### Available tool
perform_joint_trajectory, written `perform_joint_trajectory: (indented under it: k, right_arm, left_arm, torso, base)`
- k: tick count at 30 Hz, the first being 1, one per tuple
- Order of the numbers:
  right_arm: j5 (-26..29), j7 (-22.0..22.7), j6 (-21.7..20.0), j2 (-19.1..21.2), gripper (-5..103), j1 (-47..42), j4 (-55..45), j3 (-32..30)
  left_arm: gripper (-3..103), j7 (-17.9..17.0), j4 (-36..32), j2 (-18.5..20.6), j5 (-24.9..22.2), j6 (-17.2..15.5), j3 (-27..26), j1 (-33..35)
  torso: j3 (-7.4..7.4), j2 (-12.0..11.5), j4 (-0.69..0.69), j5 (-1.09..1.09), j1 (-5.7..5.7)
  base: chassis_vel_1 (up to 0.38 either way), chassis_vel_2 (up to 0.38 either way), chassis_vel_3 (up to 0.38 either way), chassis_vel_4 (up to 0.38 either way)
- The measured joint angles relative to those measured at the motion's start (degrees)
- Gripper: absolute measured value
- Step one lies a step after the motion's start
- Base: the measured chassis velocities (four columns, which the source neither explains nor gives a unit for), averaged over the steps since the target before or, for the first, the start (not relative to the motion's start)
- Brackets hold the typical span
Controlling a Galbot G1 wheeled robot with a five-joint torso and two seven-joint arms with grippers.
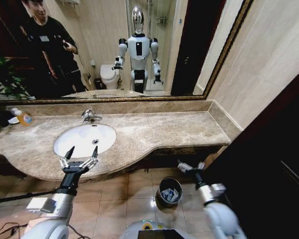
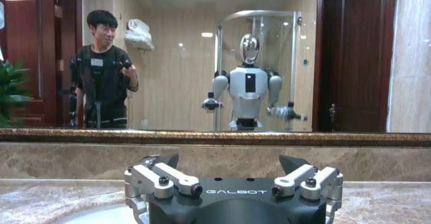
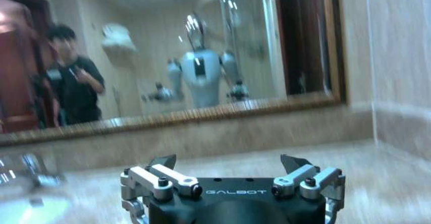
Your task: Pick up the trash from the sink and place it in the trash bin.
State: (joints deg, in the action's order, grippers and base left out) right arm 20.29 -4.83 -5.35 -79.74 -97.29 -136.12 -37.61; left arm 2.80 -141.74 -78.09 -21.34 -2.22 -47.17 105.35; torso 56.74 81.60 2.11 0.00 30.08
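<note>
- The left gripper [image 1: 81, 151] hangs open and empty over the near rim of the sink [image 1: 65, 147] — a grasp would mean reaching lower, fingers kept wide
- The right gripper [image 1: 191, 166] is open too, in front of the counter, higher than the tabletop [image 1: 154, 132]
- The basin looks bare white — no trash visible in it
- The bin stands on the floor tiles, black, with white scraps inside

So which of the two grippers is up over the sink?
The left gripper, open, with its fingertips over the front rim of the sink. The right gripper sits lower, in front of the counter but above its height, to the right of the trash bin on the floor.
</note>
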Motion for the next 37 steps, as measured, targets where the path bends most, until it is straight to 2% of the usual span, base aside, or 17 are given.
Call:
perform_joint_trajectory:
  k: [2, 5, 37]
  right_arm:
    - [0.00, 0.01, -2.99, -0.04, 100, 0.43, -2.17, -0.32]
    - [-0.02, 0.12, -3.84, -0.05, 100, 0.67, -2.39, -0.34]
    - [-0.26, 0.36, -3.79, -0.09, 100, 1.13, -1.20, -0.02]
  left_arm:
    - [100, 0.00, 0.00, 0.00, 0.00, 0.00, 0.00, 0.00]
    - [100, 0.00, 0.00, 0.00, 0.00, 0.00, 0.00, 0.00]
    - [100, 0.00, 0.00, 0.00, 0.00, 0.00, 0.00, 0.00]
  torso:
    - [0.00, 0.00, 0.00, 0.00, 0.00]
    - [0.01, 0.00, 0.00, 0.00, 0.01]
    - [0.01, 0.00, 0.00, 0.00, 0.01]
  base:
    - [0.000, 0.000, 0.000, 0.000]
    - [0.000, 0.000, 0.000, 0.000]
    - [0.000, 0.000, 0.000, 0.000]
